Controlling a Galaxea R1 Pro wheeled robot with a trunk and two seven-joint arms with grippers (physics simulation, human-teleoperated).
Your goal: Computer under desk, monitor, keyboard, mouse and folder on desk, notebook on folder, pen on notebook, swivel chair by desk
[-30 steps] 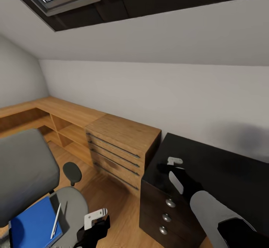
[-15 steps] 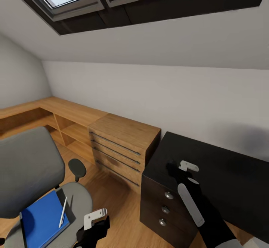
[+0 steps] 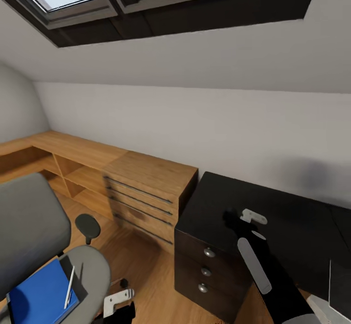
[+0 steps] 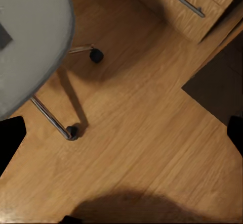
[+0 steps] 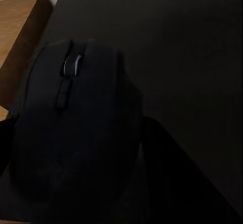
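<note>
Filling the right wrist view, the mouse [image 5: 76, 128] sits right up against the camera, scroll wheel showing, with the black desk [image 5: 177, 47] spread out behind it. From that I judge the right gripper [image 3: 236, 217] is closed around the mouse and carrying it over the desk's near left corner; whether it touches the top yet I cannot tell. In the head view the mouse itself cannot be made out at the gripper's tip.

Further left, the chair [image 3: 34, 226] stands on the wooden floor, well apart from the desk. On its seat lies the blue folder [image 3: 36, 297], with the pen [image 3: 69, 286] lying across it. The left gripper [image 3: 118, 304] hangs low just right of the seat; its wrist camera looks straight down at floorboards, the seat edge and the chair's chrome legs [image 4: 50, 118], and I cannot tell how wide its jaws stand.

By my reckoning little is settled. The mouse is in hand but not placed. Folder and pen are not yet off the chair, and the chair has not been brought beside the desk. A pale upright edge [image 3: 339, 285] at the far right may be the monitor, though too little shows to be sure.
</note>
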